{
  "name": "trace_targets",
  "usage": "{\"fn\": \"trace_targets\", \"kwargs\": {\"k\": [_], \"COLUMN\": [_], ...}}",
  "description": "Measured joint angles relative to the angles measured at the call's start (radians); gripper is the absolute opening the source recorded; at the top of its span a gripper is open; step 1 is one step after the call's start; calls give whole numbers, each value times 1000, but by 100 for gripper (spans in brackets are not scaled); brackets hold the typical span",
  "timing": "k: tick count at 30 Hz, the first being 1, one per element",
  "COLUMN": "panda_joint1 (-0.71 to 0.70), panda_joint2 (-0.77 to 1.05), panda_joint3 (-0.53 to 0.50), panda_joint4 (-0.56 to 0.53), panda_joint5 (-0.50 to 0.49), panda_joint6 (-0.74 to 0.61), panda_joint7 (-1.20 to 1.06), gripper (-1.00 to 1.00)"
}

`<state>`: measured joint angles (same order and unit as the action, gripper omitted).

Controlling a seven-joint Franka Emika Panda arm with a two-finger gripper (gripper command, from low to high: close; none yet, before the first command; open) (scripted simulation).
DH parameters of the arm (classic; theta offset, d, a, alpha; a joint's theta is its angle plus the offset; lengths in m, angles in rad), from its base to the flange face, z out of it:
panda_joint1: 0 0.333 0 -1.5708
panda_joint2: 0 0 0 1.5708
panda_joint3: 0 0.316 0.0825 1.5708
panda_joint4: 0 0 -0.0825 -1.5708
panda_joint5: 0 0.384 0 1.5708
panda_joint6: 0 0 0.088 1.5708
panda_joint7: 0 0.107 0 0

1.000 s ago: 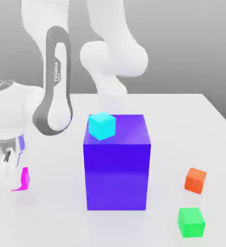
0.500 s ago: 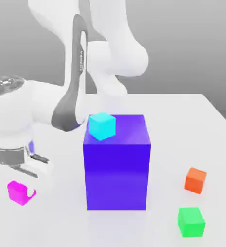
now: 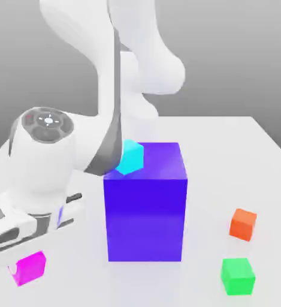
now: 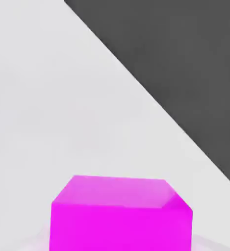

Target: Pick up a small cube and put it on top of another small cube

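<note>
The gripper (image 3: pixel 14 264) hangs low at the exterior view's left of the big purple-blue block (image 3: pixel 145 201), upright and pointing down at the table. It has hold of the small magenta cube.

The small magenta cube (image 3: pixel 30 267) is held just below the hand, near the front of the white table (image 3: pixel 262 174) and well apart from the block on the exterior view's left. It is a plain, evenly coloured bright pink, with sharp edges and no markings; in the exterior view its top face reads a little lighter than its front. The hand view shows the same cube (image 4: pixel 120 213) close up: a paler top face, a saturated front face, and one clipped-looking corner facet, held between the gripper's fingers, off the table.

The small green cube (image 3: pixel 238 276) lies on the table to the exterior view's right of the block, toward the front. The orange cube (image 3: pixel 243 224) is just behind it, also right of the block. The cyan cube (image 3: pixel 132 157) rests on top of the block, at its front corner on the exterior view's left, partly covered by the arm.
</note>
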<state>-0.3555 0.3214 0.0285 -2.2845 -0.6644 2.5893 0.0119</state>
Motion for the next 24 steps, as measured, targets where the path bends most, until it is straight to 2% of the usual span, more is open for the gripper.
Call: {"fn": "trace_targets", "kwargs": {"k": [2, 4, 21, 22, 24], "panda_joint1": [26, 60, 339, 351, 374], "panda_joint2": [7, -2, -158, -159, -113], "panda_joint3": [19, 51, 350, 362, 351], "panda_joint4": [27, 28, -150, -159, -163], "panda_joint5": [-58, -46, 496, 521, 499], "panda_joint6": [-19, -31, -12, -1, 46], "panda_joint7": [-87, -71, 698, 740, 801], "gripper": [-100, -100, -100, -100, -100]}}
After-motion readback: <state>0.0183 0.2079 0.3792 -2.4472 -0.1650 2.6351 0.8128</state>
